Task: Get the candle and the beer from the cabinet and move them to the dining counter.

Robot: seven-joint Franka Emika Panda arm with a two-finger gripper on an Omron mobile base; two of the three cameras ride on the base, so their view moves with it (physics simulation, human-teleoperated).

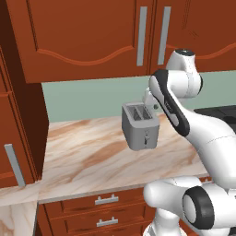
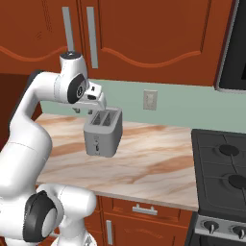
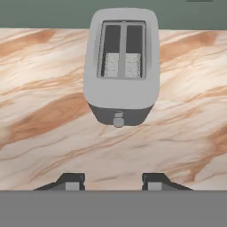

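Cabinet [image 1: 87, 37] doors hang shut above the marbled bench [image 1: 92, 156], with grey bar handles [image 1: 142, 36] side by side where two doors meet. No candle or beer bottle can be seen, since the doors hide what is inside.

Nearest, the pincer [image 3: 113, 181] points down at the bench. Its two dark tips [image 3: 71, 181] stand a little apart with nothing between them, only bare marbled top. Just past the tips sits a grey toaster [image 3: 121, 66] with two slots, its lever facing the pincer. Behind the toaster is a pale green wall [image 1: 92, 94]. In the right base view, a black stove [image 2: 221, 168] sits at the right end of the bench, and a wall socket [image 2: 150, 100] is on the green wall.
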